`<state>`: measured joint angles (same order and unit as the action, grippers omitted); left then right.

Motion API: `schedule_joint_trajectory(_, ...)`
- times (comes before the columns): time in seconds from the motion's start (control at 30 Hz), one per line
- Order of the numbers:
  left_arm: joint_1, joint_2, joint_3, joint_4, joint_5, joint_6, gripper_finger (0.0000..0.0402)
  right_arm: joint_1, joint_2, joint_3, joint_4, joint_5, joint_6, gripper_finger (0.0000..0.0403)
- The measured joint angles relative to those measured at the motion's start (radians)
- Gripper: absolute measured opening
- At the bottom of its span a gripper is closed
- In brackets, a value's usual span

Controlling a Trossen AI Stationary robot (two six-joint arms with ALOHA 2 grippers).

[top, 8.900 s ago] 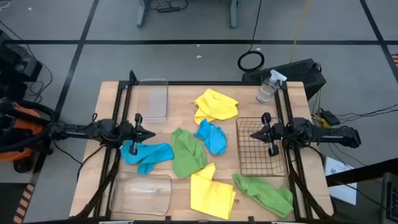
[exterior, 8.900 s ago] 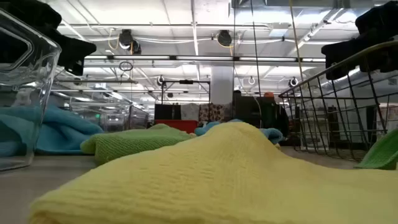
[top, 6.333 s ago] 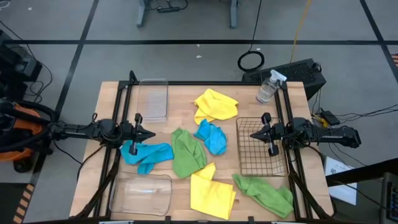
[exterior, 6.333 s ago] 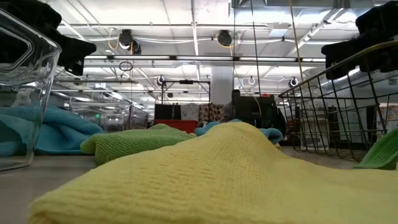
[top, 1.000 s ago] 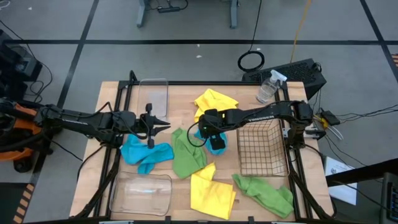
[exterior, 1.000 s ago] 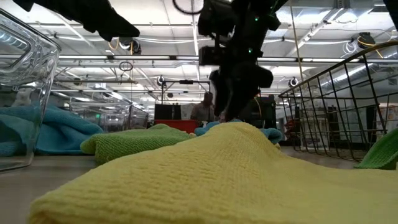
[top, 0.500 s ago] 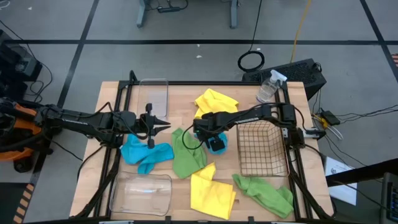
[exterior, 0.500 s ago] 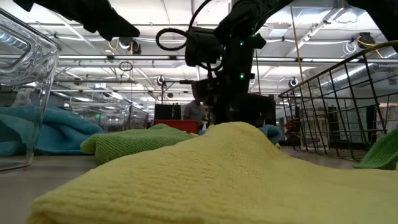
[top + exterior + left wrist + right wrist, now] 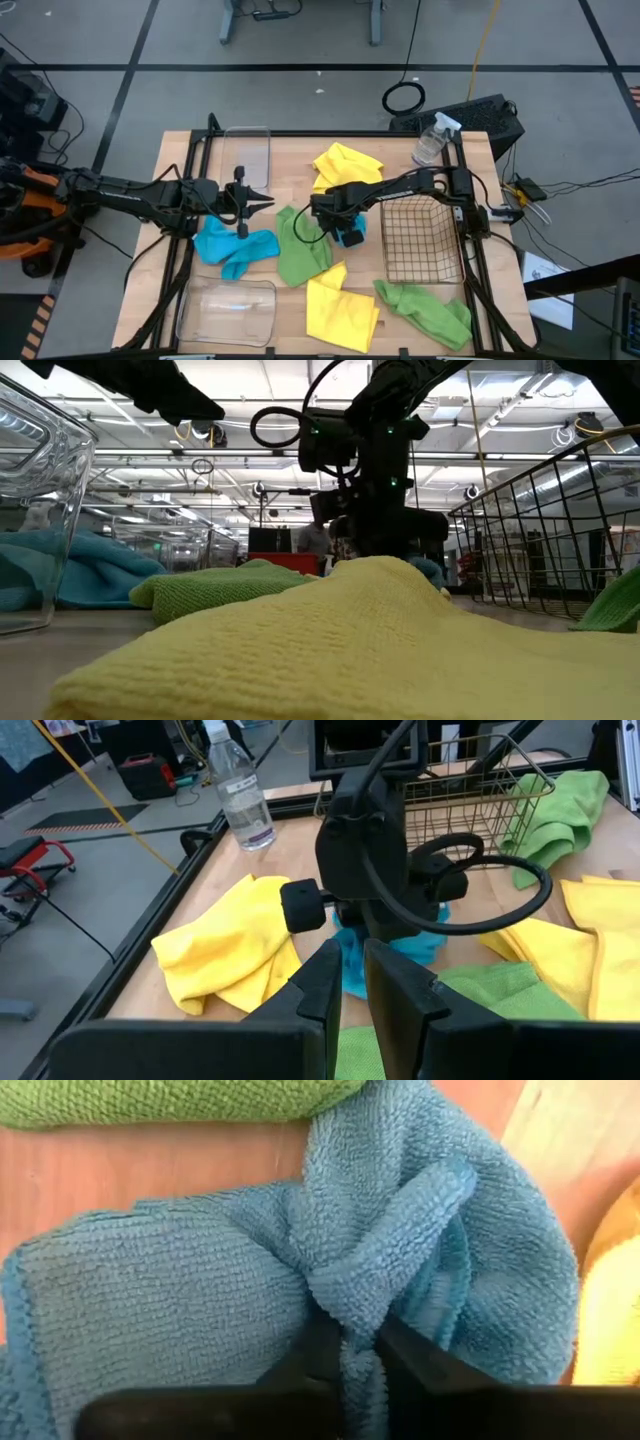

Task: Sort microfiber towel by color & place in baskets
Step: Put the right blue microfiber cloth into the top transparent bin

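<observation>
My right gripper (image 9: 330, 215) reaches across the table's middle and is down on the middle blue towel (image 9: 350, 234), shut on it. A second blue towel (image 9: 237, 248) lies left of centre, below my left gripper (image 9: 262, 200), which hovers slightly open over the wood. Green towels lie at the centre (image 9: 301, 250) and the near right (image 9: 427, 311). Yellow towels lie far (image 9: 346, 167) and near (image 9: 340, 312). Clear tubs stand far left (image 9: 247, 160) and near left (image 9: 228, 311). The wire basket (image 9: 420, 240) stands on the right. My right gripper (image 9: 348, 1342) pinches a raised fold of the blue towel (image 9: 352, 1295) between its two fingers, coming from above and pointing down. The rest of the towel (image 9: 150, 1310) lies spread on the table beside the green towel.
A clear spray bottle (image 9: 430, 140) stands at the far right corner. Black frame rails run along both table sides (image 9: 195, 170). The centre green towel's edge (image 9: 180, 1100) touches the held blue towel. Bare wood shows between the far tub and the far yellow towel.
My right gripper has moved a long way toward the table's left edge and down onto the middle blue towel. The left arm has moved too.
</observation>
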<state>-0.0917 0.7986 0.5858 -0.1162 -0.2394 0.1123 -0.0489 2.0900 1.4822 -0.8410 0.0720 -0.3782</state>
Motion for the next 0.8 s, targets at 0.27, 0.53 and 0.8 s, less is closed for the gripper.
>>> schedule_joint_trajectory(0.27, 0.0, 0.0, 0.0, 0.001, 0.0, 0.0, 0.0056, 0.012, -0.051, -0.003, -0.011, 0.005, 0.088, 0.0026)
schedule_joint_trajectory(0.53, 0.0, 0.003, 0.0, 0.003, 0.0, 0.0, 0.0056, 0.041, -0.142, -0.003, -0.008, 0.009, 0.178, 0.0011)
schedule_joint_trajectory(0.8, 0.0, 0.108, -0.001, 0.068, 0.019, 0.005, 0.0085, 0.067, -0.274, -0.002, 0.032, 0.12, 0.405, 0.0011)
